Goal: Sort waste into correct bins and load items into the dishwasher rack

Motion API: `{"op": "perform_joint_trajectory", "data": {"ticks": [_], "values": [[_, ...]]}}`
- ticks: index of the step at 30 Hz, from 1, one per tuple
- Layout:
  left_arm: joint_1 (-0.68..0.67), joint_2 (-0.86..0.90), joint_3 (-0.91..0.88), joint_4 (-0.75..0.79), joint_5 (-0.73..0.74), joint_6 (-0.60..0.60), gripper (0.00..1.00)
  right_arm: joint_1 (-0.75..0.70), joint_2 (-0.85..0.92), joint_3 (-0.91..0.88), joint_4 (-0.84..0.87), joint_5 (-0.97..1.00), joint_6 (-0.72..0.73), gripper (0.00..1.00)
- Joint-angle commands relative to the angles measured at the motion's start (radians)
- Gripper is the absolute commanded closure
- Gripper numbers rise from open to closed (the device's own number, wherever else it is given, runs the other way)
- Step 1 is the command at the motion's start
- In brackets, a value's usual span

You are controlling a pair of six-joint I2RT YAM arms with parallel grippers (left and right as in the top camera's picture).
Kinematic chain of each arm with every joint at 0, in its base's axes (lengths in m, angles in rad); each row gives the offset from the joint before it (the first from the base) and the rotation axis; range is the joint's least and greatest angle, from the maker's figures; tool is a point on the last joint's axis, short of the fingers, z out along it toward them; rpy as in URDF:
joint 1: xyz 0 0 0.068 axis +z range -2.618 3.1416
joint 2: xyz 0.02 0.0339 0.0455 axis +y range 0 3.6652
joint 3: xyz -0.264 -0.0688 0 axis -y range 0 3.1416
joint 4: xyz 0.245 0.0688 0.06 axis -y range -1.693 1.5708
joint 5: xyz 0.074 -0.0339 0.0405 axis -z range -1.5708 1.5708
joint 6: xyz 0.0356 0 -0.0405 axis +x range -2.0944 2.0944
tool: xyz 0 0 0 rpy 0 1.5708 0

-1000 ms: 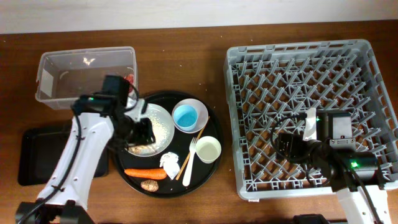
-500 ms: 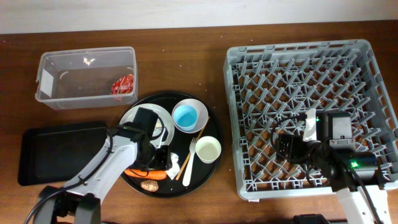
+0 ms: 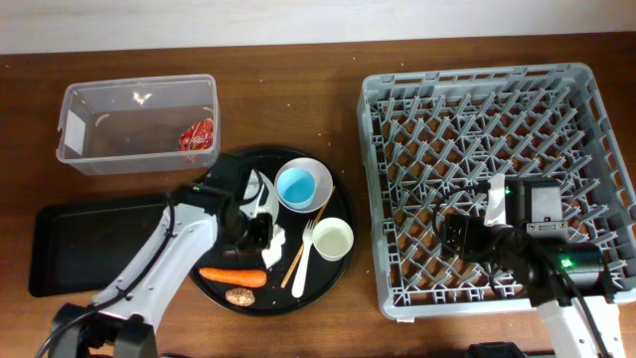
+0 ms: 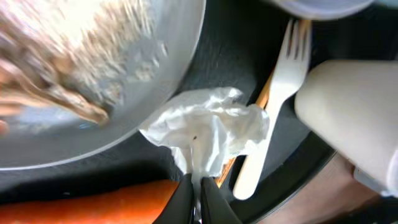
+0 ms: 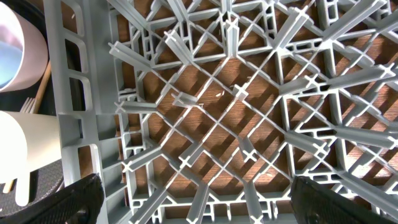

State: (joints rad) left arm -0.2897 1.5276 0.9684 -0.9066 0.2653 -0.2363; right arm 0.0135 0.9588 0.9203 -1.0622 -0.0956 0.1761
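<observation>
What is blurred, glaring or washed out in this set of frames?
Overhead: sharp and evenly lit, with one small glare spot on the tub. Left wrist: the plate is smeared and soft, while the tissue and fork are fairly crisp. Right wrist: the rack is in focus, and the white cup at the left edge looks washed out.

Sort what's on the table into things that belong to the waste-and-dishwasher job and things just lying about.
Job: tissue in left hand, carrot, brown lump, wrapper, food scraps, clear tub, black rectangular tray, plate, blue cup, white cup, fork, dishwasher rack.
Lying about: round black tray, wooden stick.
</observation>
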Motion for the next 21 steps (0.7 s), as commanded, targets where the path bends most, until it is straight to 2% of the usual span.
{"op": "perform_joint_trajectory", "data": {"ticks": [1, 5, 7, 12, 13, 14, 15, 17, 21], "values": [[0.025, -0.008, 0.160, -0.088, -0.105, 0.013, 0.95, -0.007, -0.003, 0.018, 0.002, 0.003, -0.003, 0.02], [0.130, -0.008, 0.327, -0.094, -0.151, 0.028, 0.95, -0.007, -0.003, 0.018, 0.003, 0.003, -0.003, 0.02], [0.235, -0.008, 0.394, 0.037, -0.222, 0.029, 0.96, -0.007, -0.003, 0.018, 0.003, 0.002, -0.003, 0.02], [0.340, 0.042, 0.394, 0.377, -0.322, 0.029, 0.95, -0.007, -0.003, 0.018, 0.003, 0.002, -0.003, 0.02], [0.341, 0.058, 0.394, 0.414, -0.336, 0.029, 0.86, -0.007, -0.003, 0.018, 0.003, 0.002, -0.003, 0.02], [0.340, 0.076, 0.394, 0.444, -0.338, 0.028, 0.69, -0.007, -0.003, 0.018, 0.003, 0.002, -0.003, 0.02], [0.340, 0.096, 0.394, 0.467, -0.338, 0.028, 0.59, -0.007, -0.003, 0.018, 0.003, 0.002, -0.003, 0.02], [0.340, 0.121, 0.394, 0.490, -0.338, 0.029, 0.49, -0.007, -0.003, 0.018, 0.003, 0.002, -0.003, 0.02], [0.340, 0.123, 0.394, 0.459, -0.291, 0.028, 0.48, -0.007, -0.003, 0.018, 0.003, 0.002, -0.003, 0.02]]}}
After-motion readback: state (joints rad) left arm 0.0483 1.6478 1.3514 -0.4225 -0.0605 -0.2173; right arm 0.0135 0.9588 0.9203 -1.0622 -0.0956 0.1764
